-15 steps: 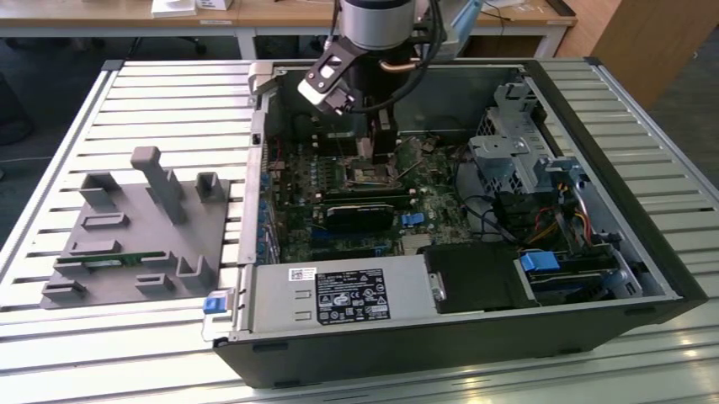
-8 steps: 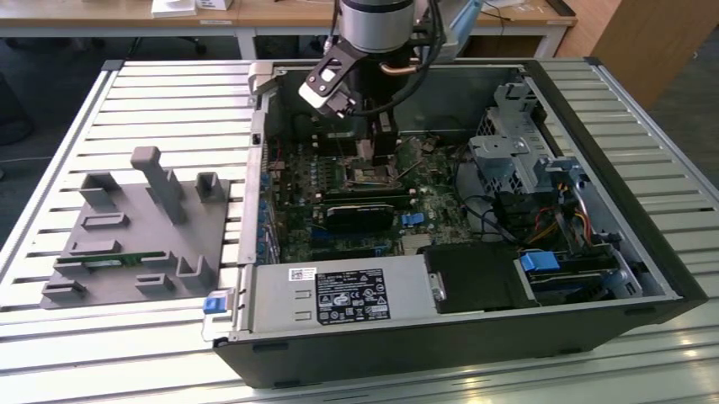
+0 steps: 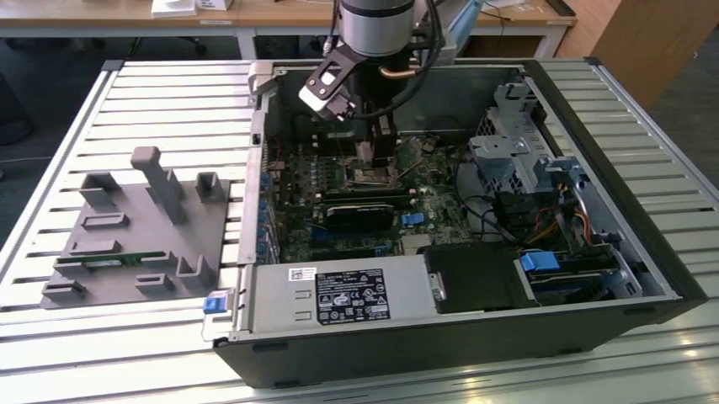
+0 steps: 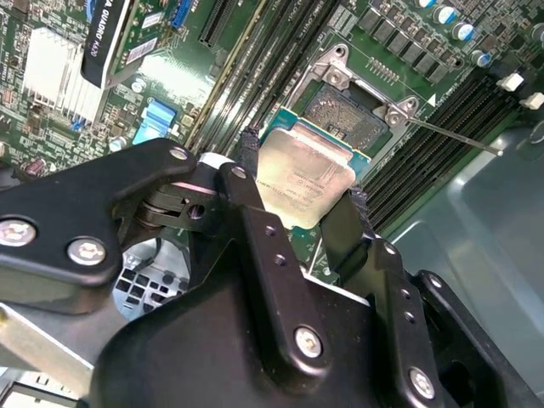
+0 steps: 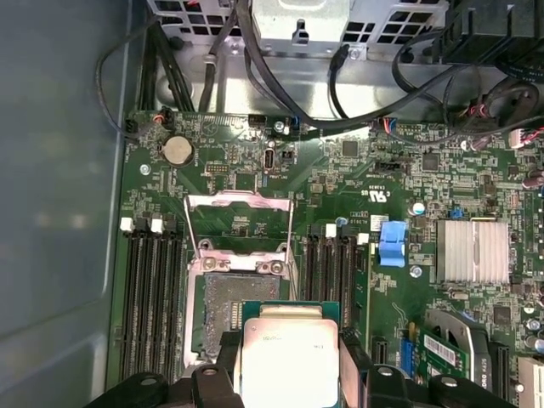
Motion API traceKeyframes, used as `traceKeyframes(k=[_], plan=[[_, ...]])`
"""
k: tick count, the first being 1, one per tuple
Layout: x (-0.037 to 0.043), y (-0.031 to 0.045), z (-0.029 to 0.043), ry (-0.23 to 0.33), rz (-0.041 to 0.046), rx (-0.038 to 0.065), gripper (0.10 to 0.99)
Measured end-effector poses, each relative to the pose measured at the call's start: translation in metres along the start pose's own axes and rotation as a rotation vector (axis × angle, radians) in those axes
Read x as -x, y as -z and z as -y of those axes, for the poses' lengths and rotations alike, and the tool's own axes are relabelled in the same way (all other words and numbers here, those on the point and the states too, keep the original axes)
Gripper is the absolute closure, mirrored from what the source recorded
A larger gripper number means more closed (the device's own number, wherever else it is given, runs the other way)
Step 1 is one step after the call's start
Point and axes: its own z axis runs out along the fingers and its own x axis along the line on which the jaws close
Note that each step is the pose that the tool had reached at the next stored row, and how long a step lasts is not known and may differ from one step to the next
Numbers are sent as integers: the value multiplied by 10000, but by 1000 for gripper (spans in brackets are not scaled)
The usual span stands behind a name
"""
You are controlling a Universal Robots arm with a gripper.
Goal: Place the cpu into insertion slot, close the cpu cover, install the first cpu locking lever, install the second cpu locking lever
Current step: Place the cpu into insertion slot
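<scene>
Your main risk is an offset landing. The small flat square cpu with its dull silvery-tan metal top (image 4: 304, 180) overlaps only one corner of the square black insertion slot with its dark centre and metal rim (image 4: 347, 115). If you lowered it from here, it would likely catch an edge on the rim or tilt and harm the contacts. A slip in the grip could also twist the chip.

The thin silvery metal cpu cover frame (image 5: 238, 201) lies flipped open beside the socket, so the socket is exposed. How high the chip hangs above the green motherboard (image 5: 425, 178) cannot be told.

The black two-fingered gripper (image 4: 303, 174) is drawn in to chip width. Its fingers (image 4: 252, 166) pinch the cpu by two opposite edges.
</scene>
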Motion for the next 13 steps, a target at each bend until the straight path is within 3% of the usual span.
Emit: traceKeyframes(k=[13], plan=[[0,-45,4,2,25,1,545]])
